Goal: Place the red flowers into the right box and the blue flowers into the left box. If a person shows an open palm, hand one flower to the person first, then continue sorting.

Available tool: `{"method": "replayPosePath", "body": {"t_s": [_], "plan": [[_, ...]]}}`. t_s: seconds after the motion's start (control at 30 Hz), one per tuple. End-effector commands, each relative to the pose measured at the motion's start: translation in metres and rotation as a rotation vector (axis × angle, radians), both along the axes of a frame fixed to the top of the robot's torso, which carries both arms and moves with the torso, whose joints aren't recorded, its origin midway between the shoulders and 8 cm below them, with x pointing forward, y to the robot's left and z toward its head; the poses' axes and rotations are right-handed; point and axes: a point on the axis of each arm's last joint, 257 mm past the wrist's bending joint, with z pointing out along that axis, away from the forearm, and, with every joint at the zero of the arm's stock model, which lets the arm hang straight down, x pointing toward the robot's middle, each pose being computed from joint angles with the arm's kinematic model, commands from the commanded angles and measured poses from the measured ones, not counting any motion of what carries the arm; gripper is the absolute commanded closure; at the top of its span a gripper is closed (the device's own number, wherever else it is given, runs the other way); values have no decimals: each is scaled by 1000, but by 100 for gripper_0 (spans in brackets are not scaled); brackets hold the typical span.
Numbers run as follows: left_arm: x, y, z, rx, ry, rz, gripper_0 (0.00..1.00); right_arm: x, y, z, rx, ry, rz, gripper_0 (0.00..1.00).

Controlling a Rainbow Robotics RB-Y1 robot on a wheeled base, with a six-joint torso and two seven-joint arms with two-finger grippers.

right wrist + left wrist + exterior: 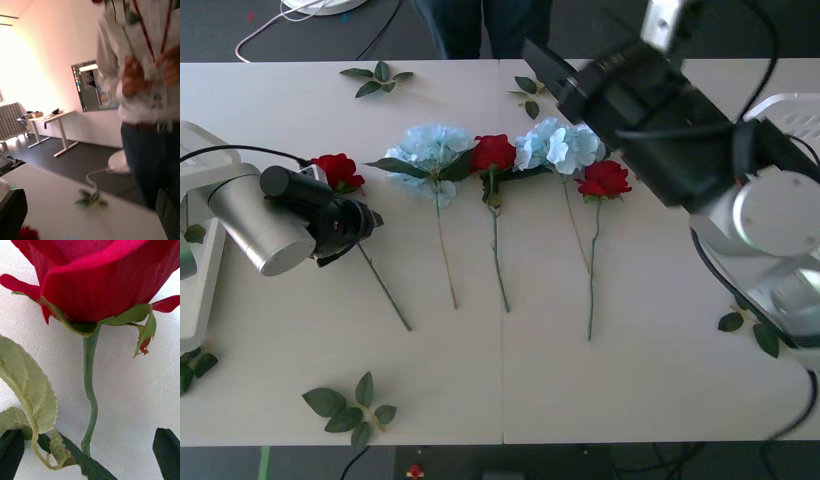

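person's hands (135, 80) closed round a red rose stem (129, 41); palm not open.

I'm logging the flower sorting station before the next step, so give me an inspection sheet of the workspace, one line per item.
Surface: pale table, seam down the middle.
Job's things: three red roses and two blue flowers lie in a row; white tray at the right edge, another tray at the left edge; the person behind the table holds a red-flower stem.
Clutter: loose leaf sprigs at several table edges.
Grippers: left gripper, open, at the leftmost rose, fingers either side of the stem; right gripper, open, raised toward the person.
Cables: white cable on the floor beyond the table.
Surroundings: desk and wall screen behind.
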Motion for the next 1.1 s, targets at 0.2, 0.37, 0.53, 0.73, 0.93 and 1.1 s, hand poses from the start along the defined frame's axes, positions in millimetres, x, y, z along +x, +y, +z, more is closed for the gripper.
{"method": "replayPosePath", "body": {"t_s": [0.2, 0.37, 0.53, 0.73, 0.93, 1.1], "plan": [[3, -5, -2, 23, -8, -35, 0, -19, -78, -57, -92, 168, 0, 0], [3, -5, -2, 23, -8, -35, 100, -25, -109, -85, -172, 278, 0, 0], [3, -5, -2, 23, -8, -35, 100, -26, -132, -112, -241, 431, -16, 0], [3, -5, -2, 23, -8, -35, 100, -14, -151, -144, -281, 639, -127, 0], [3, -5, -2, 23, -8, -35, 100, -5, -151, -171, -250, 844, -224, 0], [-2, -7, -9, 28, 1, -44, 100, 0, -138, -189, -191, 969, -287, 0]]}}
